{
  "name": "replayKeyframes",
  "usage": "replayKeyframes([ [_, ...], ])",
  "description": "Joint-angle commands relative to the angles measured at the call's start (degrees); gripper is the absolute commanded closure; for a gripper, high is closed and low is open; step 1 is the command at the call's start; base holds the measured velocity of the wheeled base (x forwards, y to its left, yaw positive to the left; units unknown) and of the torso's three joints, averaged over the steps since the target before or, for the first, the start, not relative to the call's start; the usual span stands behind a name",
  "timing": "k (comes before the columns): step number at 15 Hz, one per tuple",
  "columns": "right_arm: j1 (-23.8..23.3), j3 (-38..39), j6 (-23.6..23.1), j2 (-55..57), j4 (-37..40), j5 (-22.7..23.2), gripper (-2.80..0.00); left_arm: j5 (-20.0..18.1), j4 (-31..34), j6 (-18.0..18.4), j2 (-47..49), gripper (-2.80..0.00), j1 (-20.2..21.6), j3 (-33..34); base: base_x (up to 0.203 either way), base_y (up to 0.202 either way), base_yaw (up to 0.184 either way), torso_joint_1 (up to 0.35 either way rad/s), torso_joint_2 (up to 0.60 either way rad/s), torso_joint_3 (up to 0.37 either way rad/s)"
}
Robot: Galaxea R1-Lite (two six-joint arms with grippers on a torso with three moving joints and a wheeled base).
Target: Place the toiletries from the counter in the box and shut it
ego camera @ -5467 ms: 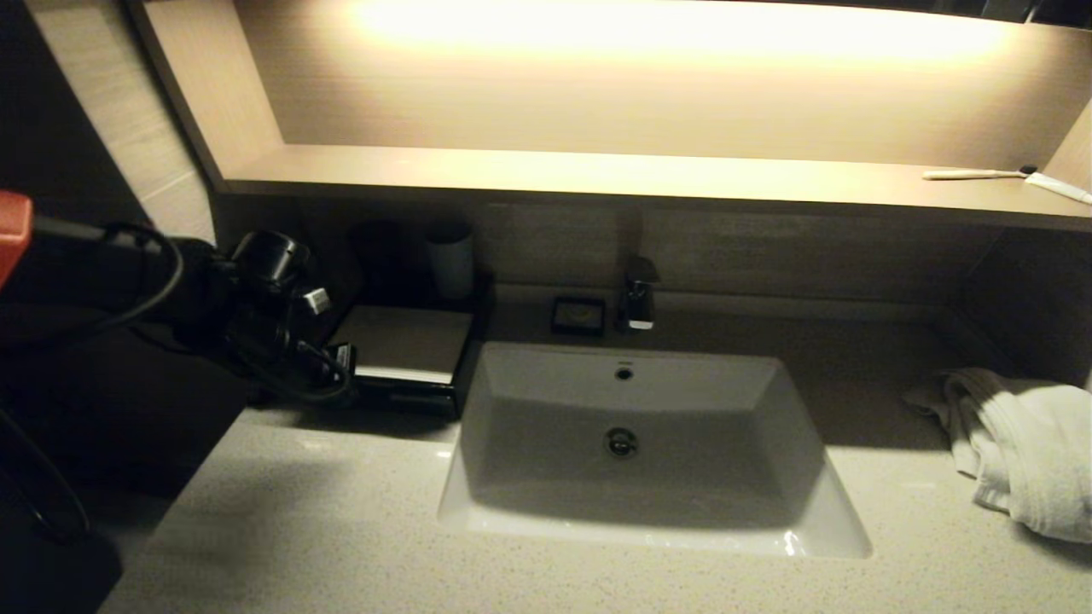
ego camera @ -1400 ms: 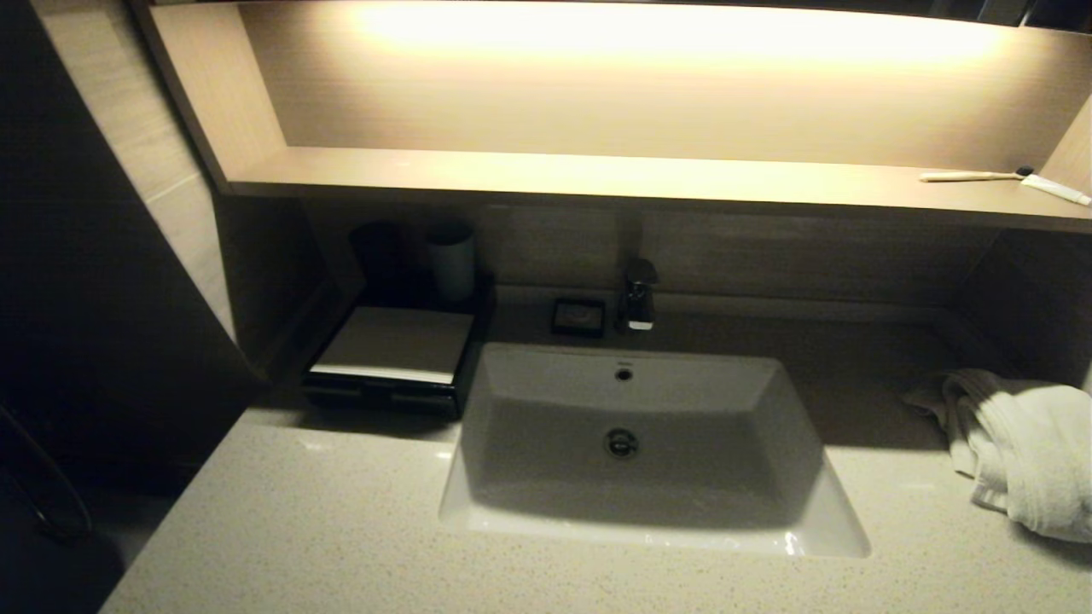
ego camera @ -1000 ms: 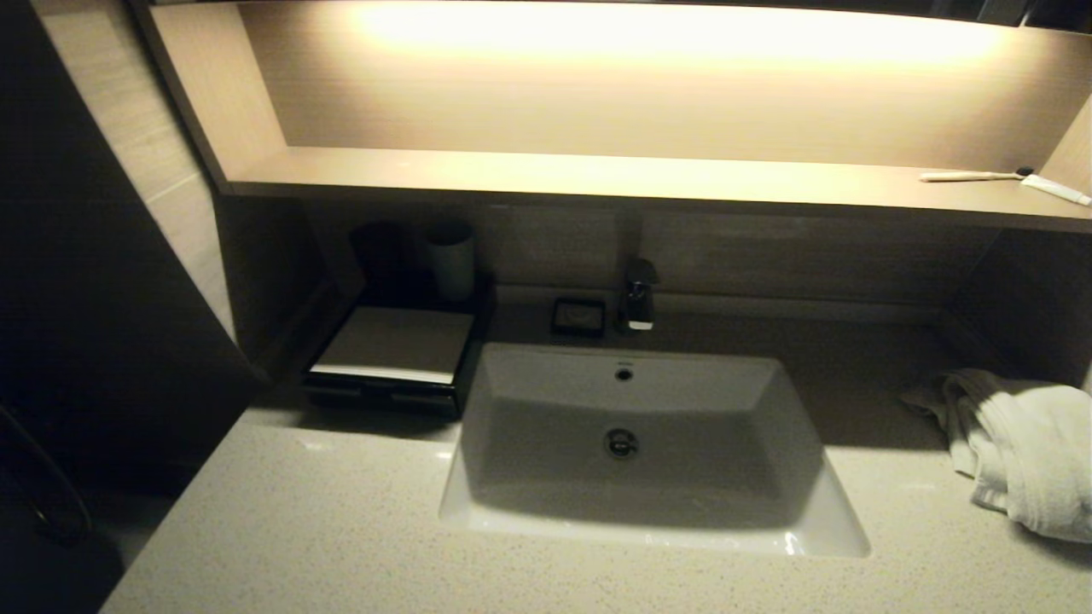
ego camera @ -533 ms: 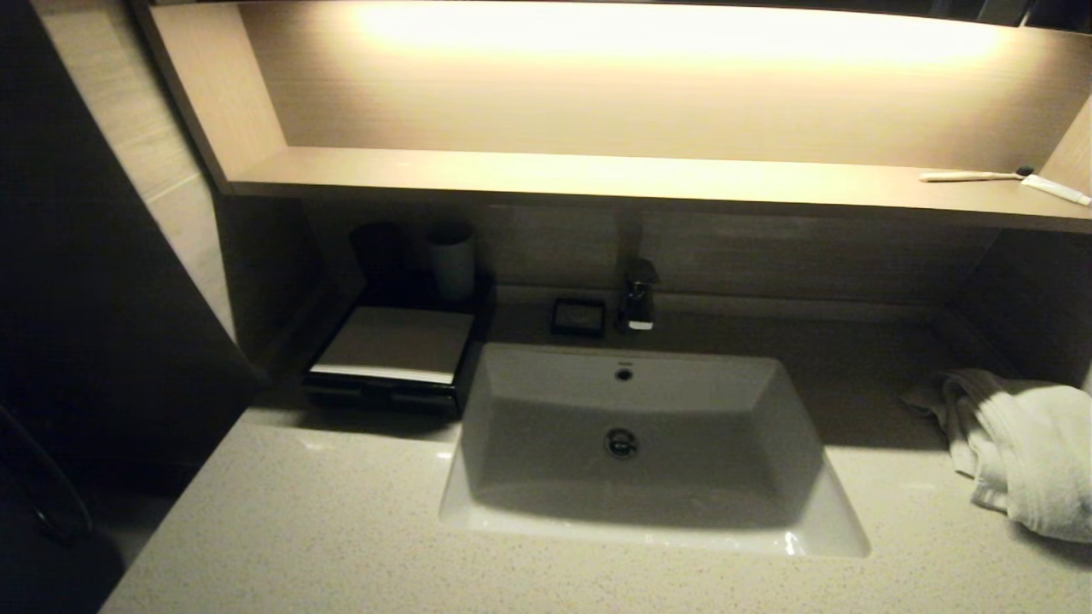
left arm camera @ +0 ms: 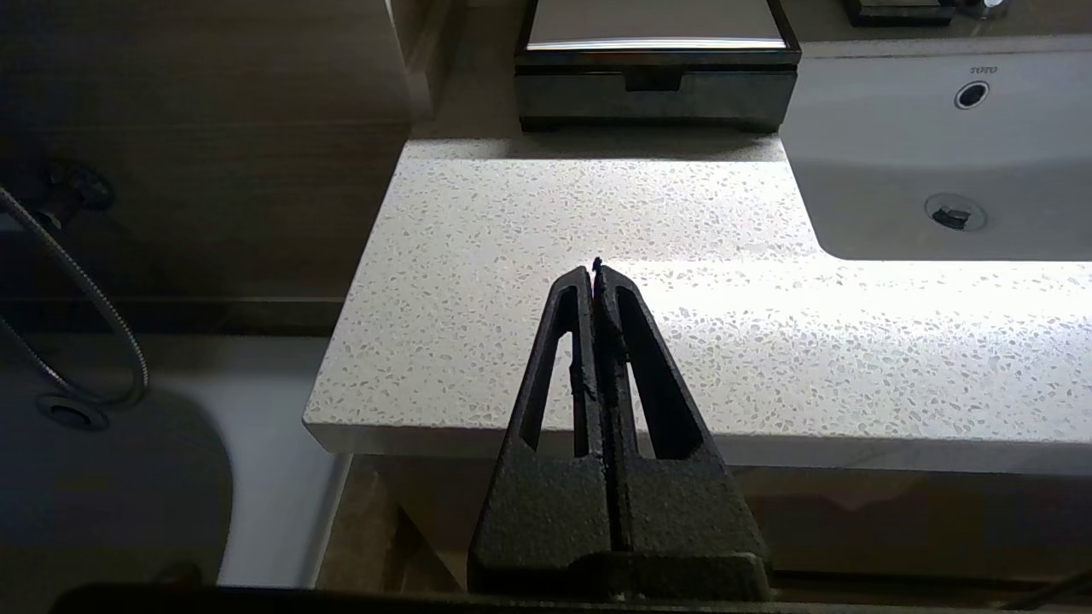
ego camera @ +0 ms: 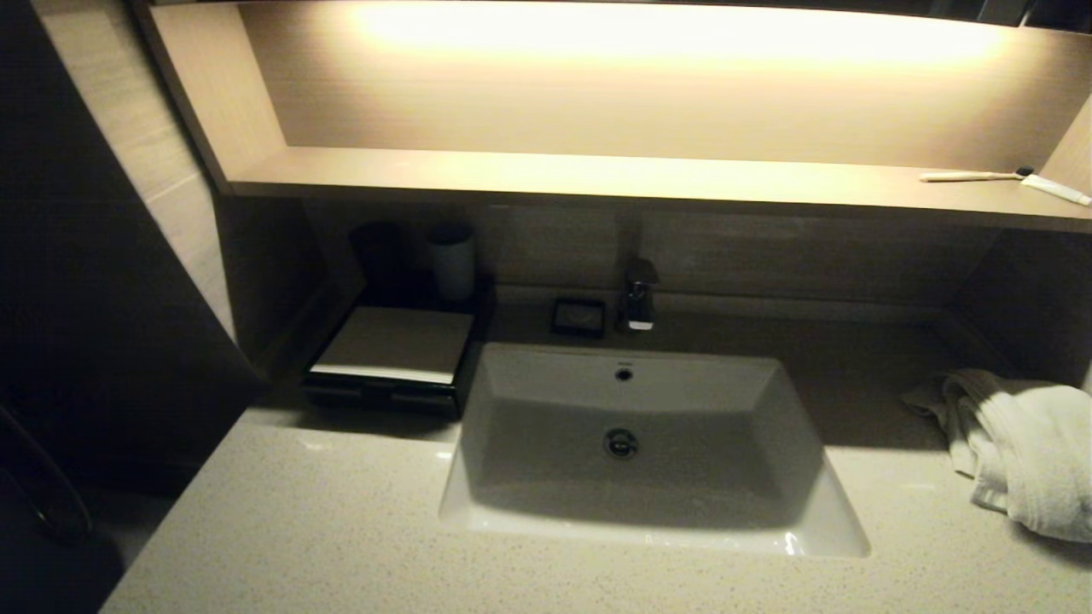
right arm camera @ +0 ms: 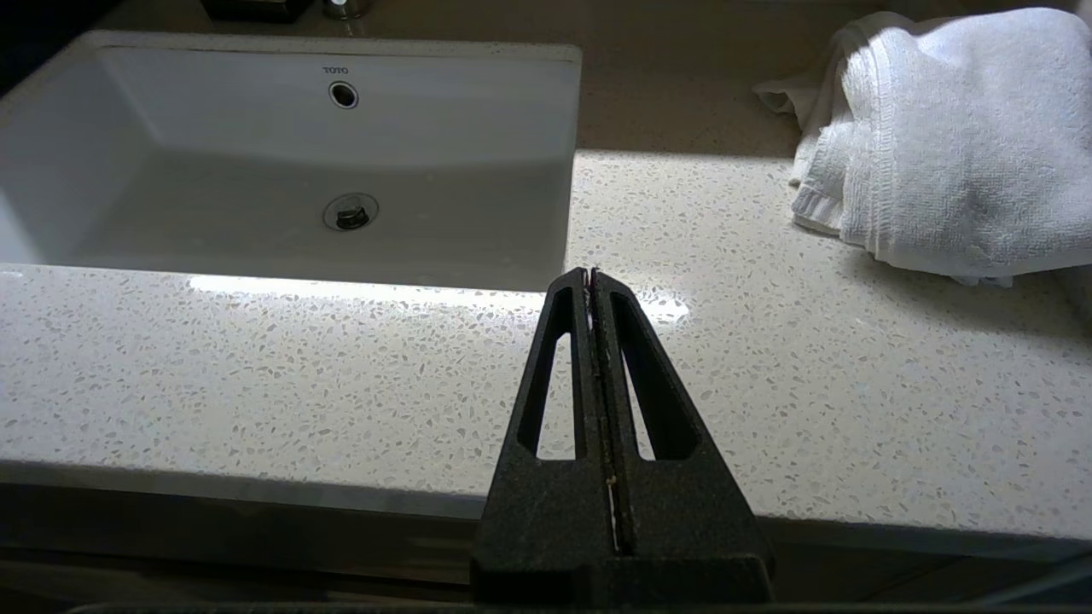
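"Where was the box (ego camera: 394, 354) when you looked in?"

"At the back left of the counter (ego camera: 324, 529), tight against the left side of the basin (ego camera: 648, 512). Its drawer sat flush with the black front, so it looked shut, and the pale panel on top lay flat. A cup (ego camera: 451, 260) stood just behind it, and a small black dish (ego camera: 578, 316) was beside the tap (ego camera: 639, 296), behind the basin."

"And the arms?"

"Both were low, at the near edge of the counter, out of the head camera's sight. The left gripper (left arm camera: 596, 271) had its two fingers pressed together with nothing between them, its tip over the bare stone in front of the box and well apart from it. The right gripper (right arm camera: 590, 277) was the same, closed and holding nothing, its tip over the stone to the right of the basin's near corner."

"Any sachets out on the stone?"

"The stretch in front of the box and the strip along the basin showed only speckled stone. The corner behind the box was dark, so I could not make out much there. A rumpled white towel (ego camera: 1024, 448) lay at the far right of the counter, well apart from the right gripper."

"What about the shelf (ego camera: 597, 175)?"

"It was lit from above. A toothbrush (ego camera: 972, 176) and a white tube (ego camera: 1058, 188) lay at its right end, nearly touching end to end."
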Motion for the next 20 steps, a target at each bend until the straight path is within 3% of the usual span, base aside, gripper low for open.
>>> replayKeyframes([
  [1,0.0,0.0,-0.6,0.0,0.0,0.1,0.0,0.0,0.0,0.0,0.1,0.0,0.0,0.0,0.0,0.0,0.0,0.0,0.0,0.0],
  [20,0.0,0.0,-0.2,0.0,-0.1,0.0,0.0,0.0,0.0,0.0,0.1,0.0,0.0,0.0,0.0,0.0,0.0,0.0,0.0,0.0],
])
